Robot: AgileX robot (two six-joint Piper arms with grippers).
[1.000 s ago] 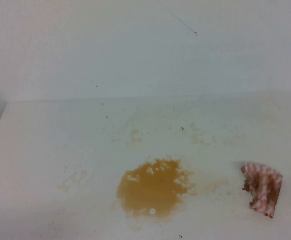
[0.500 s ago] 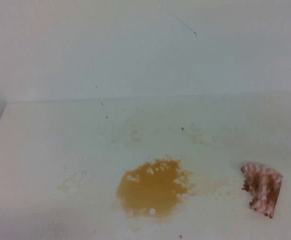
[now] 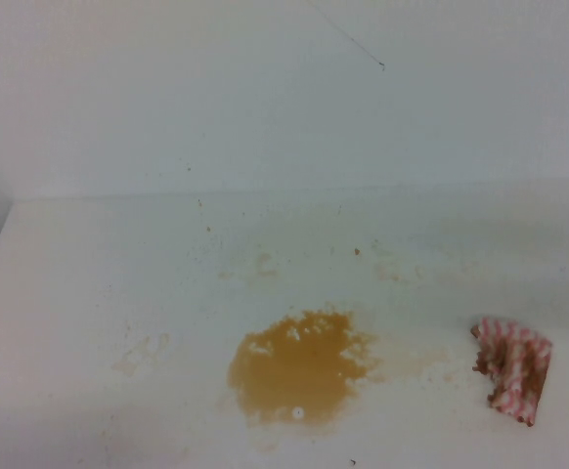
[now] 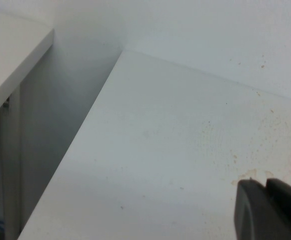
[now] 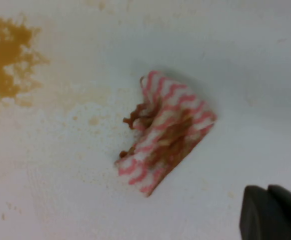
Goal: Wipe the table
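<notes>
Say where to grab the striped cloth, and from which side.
Pinch the raised fold in the middle of the striped cloth, straight down from above: it lies crumpled flat on the table. The right gripper, shut, hovers near it; the left gripper, shut, hangs over the table's left side.

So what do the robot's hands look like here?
Only tips show. The left hand, over the table in the left wrist view: two matte black, blocky fingertips with rounded corners. The right hand, near the striped rag in the right wrist view, looks identical. No arms, cables or markings visible.
</notes>
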